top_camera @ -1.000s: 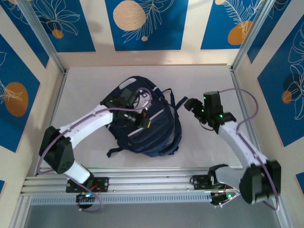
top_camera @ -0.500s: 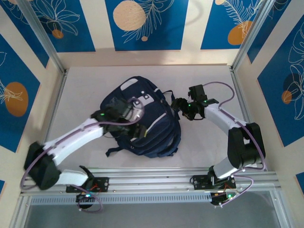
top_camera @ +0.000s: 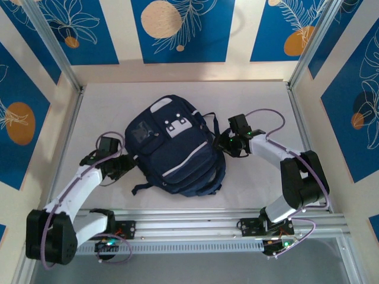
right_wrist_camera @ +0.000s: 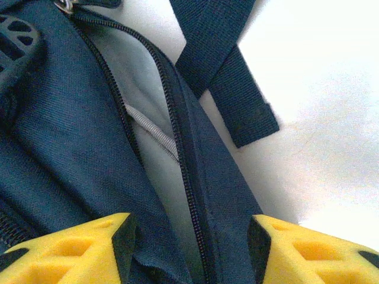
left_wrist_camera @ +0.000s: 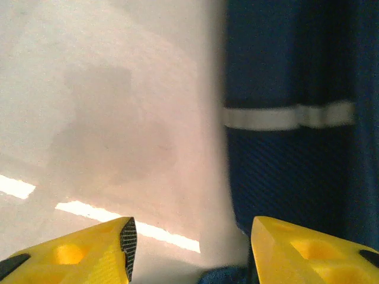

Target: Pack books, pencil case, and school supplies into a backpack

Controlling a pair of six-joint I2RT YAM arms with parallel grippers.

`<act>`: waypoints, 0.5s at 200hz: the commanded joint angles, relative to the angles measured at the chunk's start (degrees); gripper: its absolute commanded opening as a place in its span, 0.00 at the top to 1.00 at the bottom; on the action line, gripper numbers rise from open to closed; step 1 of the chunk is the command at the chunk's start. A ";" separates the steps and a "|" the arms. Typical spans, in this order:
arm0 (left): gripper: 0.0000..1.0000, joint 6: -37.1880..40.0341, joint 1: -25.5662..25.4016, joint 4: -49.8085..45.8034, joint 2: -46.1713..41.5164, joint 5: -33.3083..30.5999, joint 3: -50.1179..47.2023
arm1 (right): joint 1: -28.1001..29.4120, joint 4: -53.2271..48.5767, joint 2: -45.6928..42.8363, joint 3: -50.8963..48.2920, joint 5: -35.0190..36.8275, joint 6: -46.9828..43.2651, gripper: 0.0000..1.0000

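Left gripper [top_camera: 122,165]: near left edge of navy blue fabric backpack [top_camera: 177,151]. Yellow jaws half apart, nothing between, white table [top_camera: 260,100] and navy fabric below.
Backpack: lies flat in middle of table, front side up.
Right gripper [top_camera: 225,142]: at backpack right side. Jaws half apart, astride open zipper [right_wrist_camera: 177,154] edge, not pinching it.

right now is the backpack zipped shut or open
Open, at least partly: in the right wrist view the backpack has its zipper parted, pale lining showing in the gap.
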 commanded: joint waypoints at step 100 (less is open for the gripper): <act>0.43 3.11 -7.46 11.96 41.40 18.55 31.16 | 23.81 5.48 -12.11 -11.02 6.43 9.86 0.53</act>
